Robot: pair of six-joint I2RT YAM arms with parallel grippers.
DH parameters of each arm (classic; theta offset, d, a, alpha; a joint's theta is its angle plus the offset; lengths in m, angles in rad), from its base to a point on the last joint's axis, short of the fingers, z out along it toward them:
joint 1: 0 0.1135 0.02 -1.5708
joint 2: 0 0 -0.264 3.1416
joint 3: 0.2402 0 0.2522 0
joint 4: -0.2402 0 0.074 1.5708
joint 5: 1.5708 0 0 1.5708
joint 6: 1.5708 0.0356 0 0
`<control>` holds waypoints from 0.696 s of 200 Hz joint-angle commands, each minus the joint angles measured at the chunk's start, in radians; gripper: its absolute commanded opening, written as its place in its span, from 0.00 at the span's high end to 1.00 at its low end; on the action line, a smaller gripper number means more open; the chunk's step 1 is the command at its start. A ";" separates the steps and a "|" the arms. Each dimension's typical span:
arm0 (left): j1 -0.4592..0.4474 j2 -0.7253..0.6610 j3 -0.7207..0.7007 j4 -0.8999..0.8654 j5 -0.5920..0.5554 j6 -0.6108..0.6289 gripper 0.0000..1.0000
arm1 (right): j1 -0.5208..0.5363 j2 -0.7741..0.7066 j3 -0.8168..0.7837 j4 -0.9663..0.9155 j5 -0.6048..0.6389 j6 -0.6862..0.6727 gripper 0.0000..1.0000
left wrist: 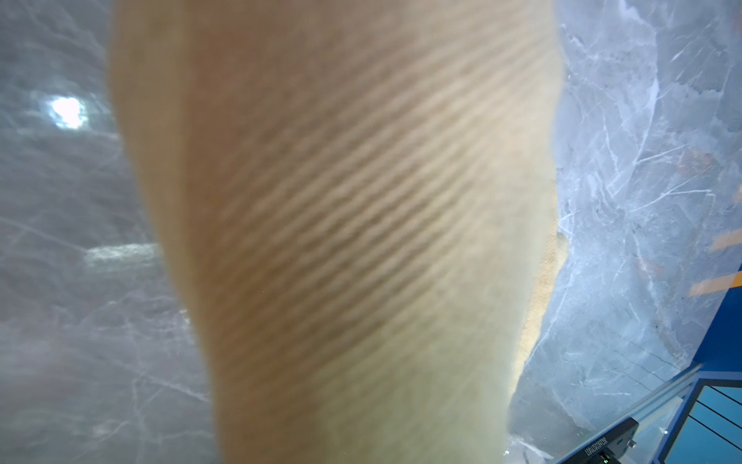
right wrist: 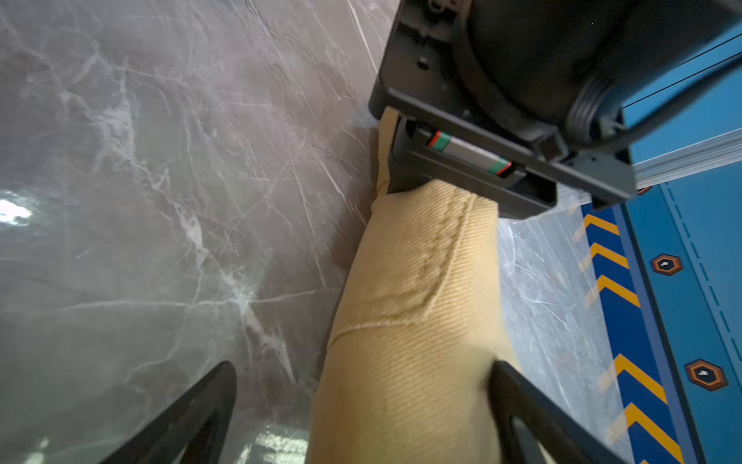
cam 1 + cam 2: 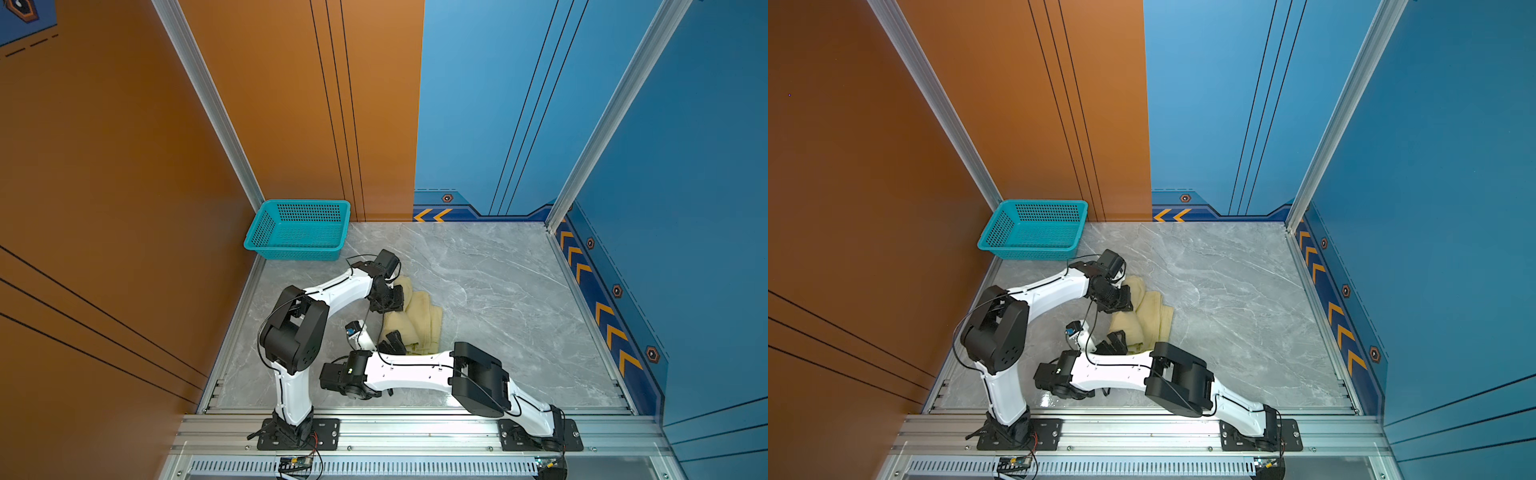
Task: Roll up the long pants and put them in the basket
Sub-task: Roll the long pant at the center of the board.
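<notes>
Teal mesh basket [image 3: 266, 232] stands in the far left corner of the grey marble desk [image 3: 498, 291], well apart from the cloth, which both arms lean over and partly hide in both top views. Left of centre lie the long pants [image 3: 419, 320], khaki twill, mostly a thick roll. The left gripper [image 2: 461, 178] pinches its far end; the right gripper [image 2: 361, 365] holds its fingers [image 2: 522, 401] spread astride the near end.

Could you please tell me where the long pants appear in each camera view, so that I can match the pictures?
Top view: the long pants lie bunched at lower centre, on the table.
Top view: the long pants are at lower centre again, slightly further left.
Left wrist: the long pants fill the middle as blurred cloth.
Right wrist: the long pants run up from bottom centre.
Shared landmark: the grey marble table under them.
</notes>
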 commanded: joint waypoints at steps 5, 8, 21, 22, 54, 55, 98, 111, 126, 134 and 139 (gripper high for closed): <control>-0.006 0.014 -0.001 -0.099 0.048 0.017 1.00 | -0.025 0.035 0.024 -0.145 0.097 0.060 0.00; -0.004 0.012 -0.002 -0.099 0.052 0.015 1.00 | -0.030 0.039 0.021 -0.151 0.100 0.063 0.00; 0.000 0.011 -0.005 -0.099 0.057 0.014 1.00 | -0.042 0.053 0.009 -0.180 0.108 0.082 0.00; 0.001 0.011 -0.005 -0.099 0.057 0.015 1.00 | -0.043 0.053 0.008 -0.182 0.110 0.084 0.00; 0.015 0.008 0.004 -0.099 0.066 0.016 1.00 | -0.047 0.066 -0.021 -0.225 0.147 0.111 0.01; 0.016 0.007 0.004 -0.099 0.066 0.016 1.00 | -0.048 0.067 -0.022 -0.225 0.147 0.111 0.01; 0.034 -0.005 0.009 -0.097 0.074 0.015 1.00 | -0.068 0.095 -0.029 -0.216 0.128 0.093 0.45; 0.040 -0.016 0.008 -0.096 0.069 0.014 1.00 | -0.079 0.094 -0.037 -0.193 0.104 0.066 0.58; 0.059 -0.040 -0.004 -0.090 0.058 -0.011 1.00 | -0.085 0.066 -0.067 -0.160 0.090 0.042 0.70; 0.071 -0.055 -0.006 -0.089 0.050 -0.022 1.00 | -0.085 0.042 -0.093 -0.123 0.080 0.005 0.72; 0.079 -0.068 -0.008 -0.086 0.037 -0.033 1.00 | -0.086 0.028 -0.122 -0.104 0.078 -0.018 0.73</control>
